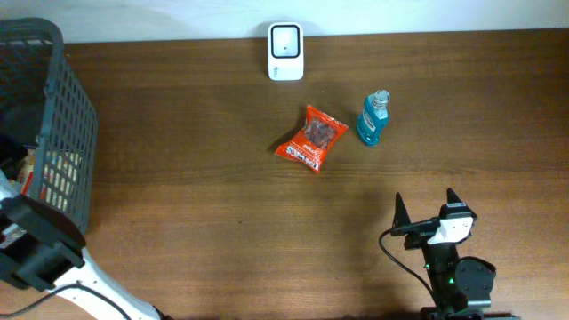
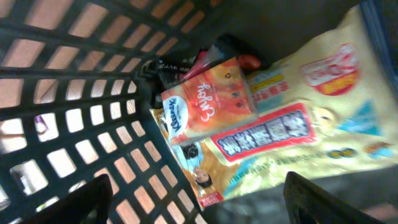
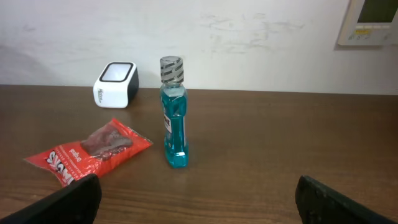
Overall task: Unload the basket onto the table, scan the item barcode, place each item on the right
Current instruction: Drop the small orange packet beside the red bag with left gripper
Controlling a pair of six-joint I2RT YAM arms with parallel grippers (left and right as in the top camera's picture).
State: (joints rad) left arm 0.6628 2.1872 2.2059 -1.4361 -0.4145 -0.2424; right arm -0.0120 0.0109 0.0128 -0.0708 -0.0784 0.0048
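Nearest the robot's edge of the tabletop [image 1: 178,178], the right pincer [image 1: 424,200] is hovering with its two fingers spread as wide as they go, gripping nothing and touching nothing. Off to the left, the left pincer [image 2: 198,186] is hanging inside the one dark grid basket [image 1: 76,116]. Its fingers are standing wide apart too, with nothing caught between them.

Beneath it, three packages are lying in the basket. One orange tissue pack [image 2: 208,99] is reading "Kleenex" on a blue oval and "Enjoy" in white script. It is resting on one yellow bag [image 2: 298,130], which is showing Chinese characters in white on a red band; the bag's smaller print is too blurred to read.

Farther out, near the middle of the tabletop, one red snack pack [image 1: 311,138] is lying flat, its white lettering too small to make out. Just beside it on the right, though apart from it, one blue mouthwash bottle [image 1: 373,117] is standing upright with a silvery cap and a white label that cannot be read.

Beyond both, at the far edge by the wall [image 3: 249,37], one white scanner [image 1: 285,51] is sitting with its dark window showing. Highest in the right wrist view, one pale wall panel [image 3: 373,22] is hanging at the upper right.
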